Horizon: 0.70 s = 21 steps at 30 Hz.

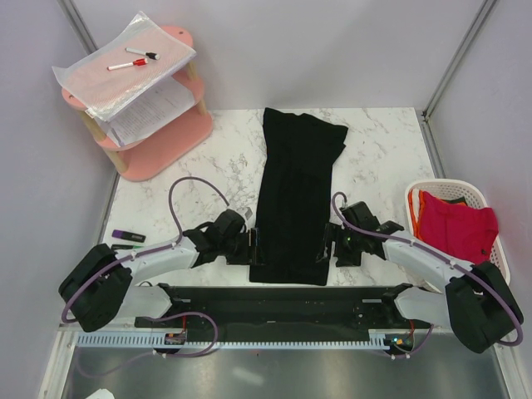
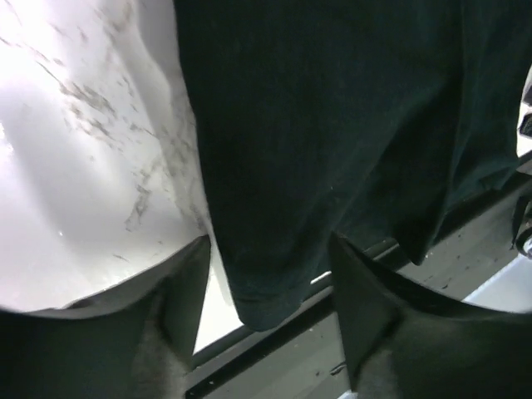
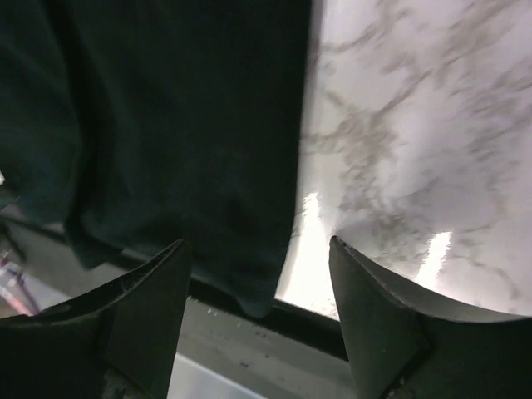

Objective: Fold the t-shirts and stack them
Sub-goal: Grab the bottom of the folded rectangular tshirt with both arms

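Observation:
A black t-shirt [image 1: 294, 195], folded into a long strip, lies down the middle of the marble table [image 1: 378, 158], its near hem over the table's front edge. My left gripper [image 1: 256, 247] is at its near left corner and my right gripper [image 1: 326, 248] at its near right corner. In the left wrist view the black t-shirt's corner [image 2: 266, 299] hangs between the fingers of the left gripper [image 2: 270, 241], which stand apart from the cloth, open. In the right wrist view the right gripper [image 3: 258, 243] is also open around the other corner [image 3: 249, 283]. Red and orange t-shirts [image 1: 457, 224] lie bunched in the basket.
The white slatted basket [image 1: 440, 184] stands at the table's right edge. A pink three-tier stand [image 1: 162, 145] with papers and markers sits at the back left. Two small pens [image 1: 128, 237] lie near the left edge. The arms' black base rail [image 1: 274, 303] runs along the front.

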### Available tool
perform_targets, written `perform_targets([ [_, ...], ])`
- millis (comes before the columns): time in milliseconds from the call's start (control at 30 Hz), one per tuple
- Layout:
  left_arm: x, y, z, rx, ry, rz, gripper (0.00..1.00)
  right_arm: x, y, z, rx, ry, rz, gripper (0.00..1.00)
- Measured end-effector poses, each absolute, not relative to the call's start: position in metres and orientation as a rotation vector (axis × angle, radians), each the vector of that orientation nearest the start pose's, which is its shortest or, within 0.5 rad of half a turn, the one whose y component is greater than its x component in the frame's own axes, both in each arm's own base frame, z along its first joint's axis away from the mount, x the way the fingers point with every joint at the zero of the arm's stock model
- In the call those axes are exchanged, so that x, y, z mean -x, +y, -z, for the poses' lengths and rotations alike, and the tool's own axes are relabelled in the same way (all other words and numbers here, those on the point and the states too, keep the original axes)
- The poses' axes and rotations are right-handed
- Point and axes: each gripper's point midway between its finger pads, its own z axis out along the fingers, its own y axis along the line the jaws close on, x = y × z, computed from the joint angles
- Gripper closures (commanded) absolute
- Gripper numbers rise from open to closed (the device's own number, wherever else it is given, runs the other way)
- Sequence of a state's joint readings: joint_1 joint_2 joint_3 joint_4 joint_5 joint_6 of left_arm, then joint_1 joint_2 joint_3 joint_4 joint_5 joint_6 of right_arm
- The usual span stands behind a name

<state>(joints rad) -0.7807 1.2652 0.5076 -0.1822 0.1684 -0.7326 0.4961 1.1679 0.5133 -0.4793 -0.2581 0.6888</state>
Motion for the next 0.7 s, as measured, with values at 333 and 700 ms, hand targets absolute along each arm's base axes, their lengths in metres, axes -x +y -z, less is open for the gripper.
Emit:
perform_targets([
  [333, -0.133, -0.249, -0.012, -0.150, 2.790, 0.814, 0.98, -0.123, 0.183, -0.021, -0.212, 2.962, -0.887, 1.00],
  [700, -0.128, -0.240, -0.026, -0.162, 2.795, 0.728, 0.98, -0.142, 0.197, -0.071, -0.114, 2.841, -0.984, 1.00],
])
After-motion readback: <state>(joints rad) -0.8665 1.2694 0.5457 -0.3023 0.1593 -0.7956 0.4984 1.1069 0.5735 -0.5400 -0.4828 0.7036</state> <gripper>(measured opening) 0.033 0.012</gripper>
